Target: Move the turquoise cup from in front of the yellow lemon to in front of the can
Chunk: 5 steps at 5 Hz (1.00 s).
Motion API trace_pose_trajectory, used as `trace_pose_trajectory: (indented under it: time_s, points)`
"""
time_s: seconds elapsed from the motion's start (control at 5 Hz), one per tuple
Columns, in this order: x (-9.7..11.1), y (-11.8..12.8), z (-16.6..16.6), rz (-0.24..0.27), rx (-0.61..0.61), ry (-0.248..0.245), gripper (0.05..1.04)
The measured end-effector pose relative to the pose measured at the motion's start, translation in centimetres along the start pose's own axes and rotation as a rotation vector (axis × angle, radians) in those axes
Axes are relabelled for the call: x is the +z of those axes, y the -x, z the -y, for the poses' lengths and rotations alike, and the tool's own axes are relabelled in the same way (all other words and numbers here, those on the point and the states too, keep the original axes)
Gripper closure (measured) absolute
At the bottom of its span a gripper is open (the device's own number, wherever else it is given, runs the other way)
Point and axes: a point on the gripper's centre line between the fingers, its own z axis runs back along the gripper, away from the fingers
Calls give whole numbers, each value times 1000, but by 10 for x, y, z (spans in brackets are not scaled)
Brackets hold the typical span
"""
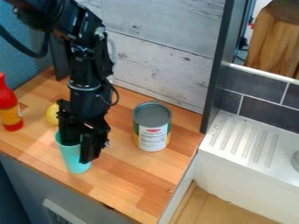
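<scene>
The black gripper points down at the left part of the wooden counter, at the top of a turquoise cup. It covers part of the cup's mouth and its right side. Close behind the gripper, a yellow rounded object is partly hidden by the arm. A red bottle with a yellow label stands upright at the left edge of the view. To the right of the gripper is an upright metal can with a white and green label.
Wooden counter lies under these objects, with a whitish plank wall behind it. A dark upright post rises at the counter's right back corner. Farther right stands a white sink unit with a ridged drainboard.
</scene>
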Motion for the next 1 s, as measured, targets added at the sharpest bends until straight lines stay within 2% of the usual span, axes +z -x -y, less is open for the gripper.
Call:
trace_pose_trajectory:
  time_s: [0.2,0.4,0.6,0.8,1.0]
  points:
    - [-1,0,0,-3,24,0,662]
    - [-3,2,-2,-23,38,-12,869]
    - [-2,5,0,-60,64,-66,969]
    - [14,5,9,-43,75,-128,984]
    - [37,2,22,34,38,-146,984]
